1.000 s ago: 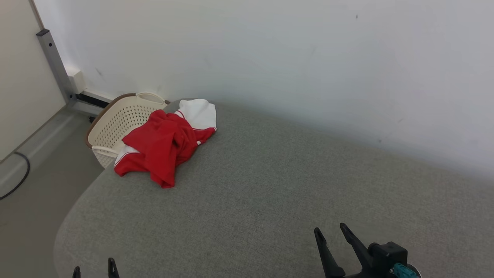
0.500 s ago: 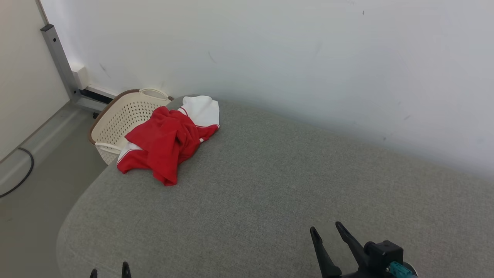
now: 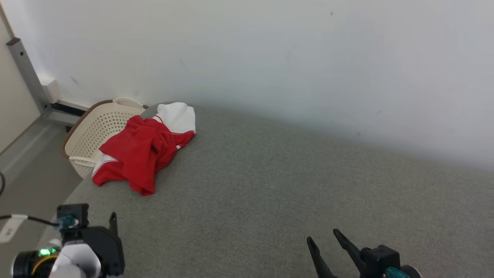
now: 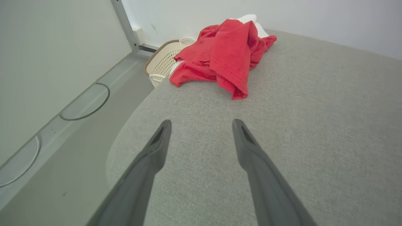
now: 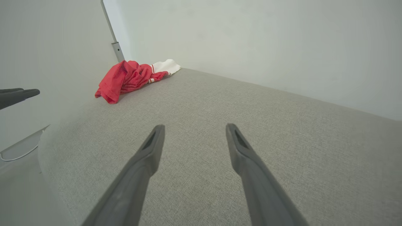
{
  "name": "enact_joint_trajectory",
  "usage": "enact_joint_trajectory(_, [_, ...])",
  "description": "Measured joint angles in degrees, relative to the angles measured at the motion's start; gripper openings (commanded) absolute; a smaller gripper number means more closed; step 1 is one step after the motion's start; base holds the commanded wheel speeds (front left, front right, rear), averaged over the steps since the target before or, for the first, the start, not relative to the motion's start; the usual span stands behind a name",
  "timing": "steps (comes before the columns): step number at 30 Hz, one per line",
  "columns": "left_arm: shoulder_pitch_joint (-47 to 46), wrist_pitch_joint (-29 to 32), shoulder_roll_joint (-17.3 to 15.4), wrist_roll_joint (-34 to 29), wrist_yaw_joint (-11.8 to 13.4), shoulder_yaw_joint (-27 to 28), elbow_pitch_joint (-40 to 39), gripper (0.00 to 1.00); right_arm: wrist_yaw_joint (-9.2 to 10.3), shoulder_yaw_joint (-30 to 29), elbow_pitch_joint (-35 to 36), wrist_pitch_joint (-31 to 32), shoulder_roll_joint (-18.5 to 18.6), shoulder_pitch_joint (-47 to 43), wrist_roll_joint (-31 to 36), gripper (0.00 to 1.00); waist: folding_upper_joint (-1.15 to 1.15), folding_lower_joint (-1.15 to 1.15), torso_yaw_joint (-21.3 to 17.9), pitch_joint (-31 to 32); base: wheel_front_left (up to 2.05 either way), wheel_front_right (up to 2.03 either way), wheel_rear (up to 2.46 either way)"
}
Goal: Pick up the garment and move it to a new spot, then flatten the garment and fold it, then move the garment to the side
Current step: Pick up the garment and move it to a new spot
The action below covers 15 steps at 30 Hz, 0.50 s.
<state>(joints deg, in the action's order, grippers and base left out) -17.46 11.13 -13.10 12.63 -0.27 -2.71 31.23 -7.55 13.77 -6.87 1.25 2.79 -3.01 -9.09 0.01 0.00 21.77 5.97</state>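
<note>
A crumpled red garment with white parts (image 3: 142,150) lies at the far left corner of the grey fabric surface (image 3: 278,185), partly over the edge above a basket. My left gripper (image 4: 201,122) is open and empty and hovers over the near left of the surface, well short of the garment (image 4: 223,53). My right gripper (image 3: 322,236) is at the lower right, also open with nothing between its fingers. The right wrist view shows the garment (image 5: 128,77) far off at the upper left.
A cream perforated laundry basket (image 3: 92,129) stands on the floor against the wall, just past the surface's far left corner. A metal post (image 3: 27,73) and cables (image 4: 84,105) are on the left. A white wall runs along the back edge.
My left gripper has moved further into the head view at the lower left. The camera has shifted; the garment lies as before. The right gripper holds about the same place.
</note>
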Motion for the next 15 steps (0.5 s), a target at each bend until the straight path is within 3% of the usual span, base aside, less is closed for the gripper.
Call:
enact_joint_trajectory(9, [-12.7,0.0,-1.8,2.6,-2.8,1.5,9.8,1.0,0.0,-1.1,9.9,5.9,0.3,-0.6,3.9,1.0,0.0,-0.01,-4.3,-5.5,0.0,0.0,0.0])
enact_joint_trajectory(15, [-21.7,0.5,-1.8,4.0,-1.7,2.4,16.2,1.0,0.0,-2.0,14.5,7.9,1.8,-0.7,4.8,1.0,0.0,0.0,-7.1,-11.9,0.0,0.0,0.0])
